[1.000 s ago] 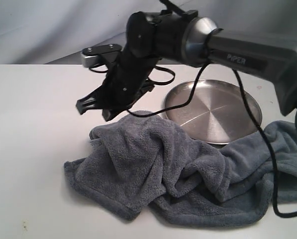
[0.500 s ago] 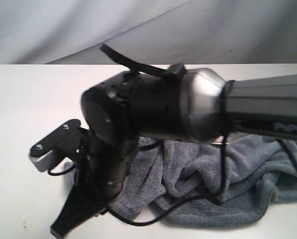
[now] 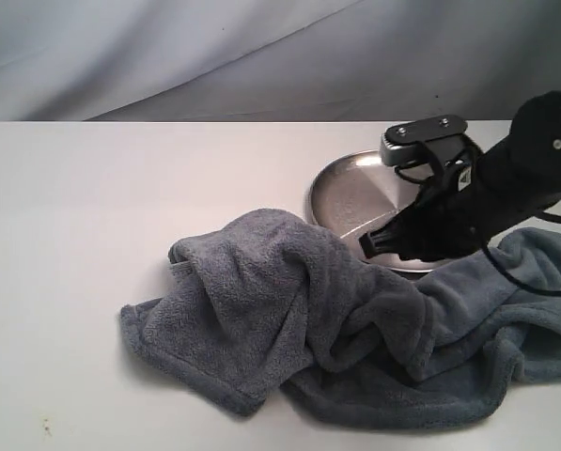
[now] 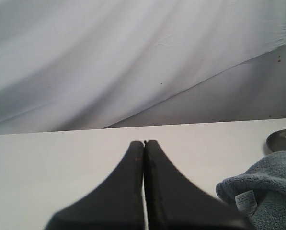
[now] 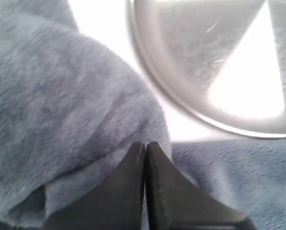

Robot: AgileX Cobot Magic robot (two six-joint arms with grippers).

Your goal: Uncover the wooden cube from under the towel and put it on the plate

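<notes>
Above the near rim of the round shiny silver metal plate (image 3: 341,193), toward the right edge of the bench (image 3: 73,235), the right gripper (image 3: 367,243) is clenched on nothing, just beside the crumpled fluffy blue-grey terry towel (image 3: 261,319). The left gripper (image 4: 143,143) is likewise clenched and empty. The wooden cube is hidden from view.

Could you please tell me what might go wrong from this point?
The towel lies against the near rim of the plate, so pulling the cloth may drag the plate along. The wooden cube is hidden, so the right claw, shut at present, may grab a wrong fold or knock the cube away.
</notes>
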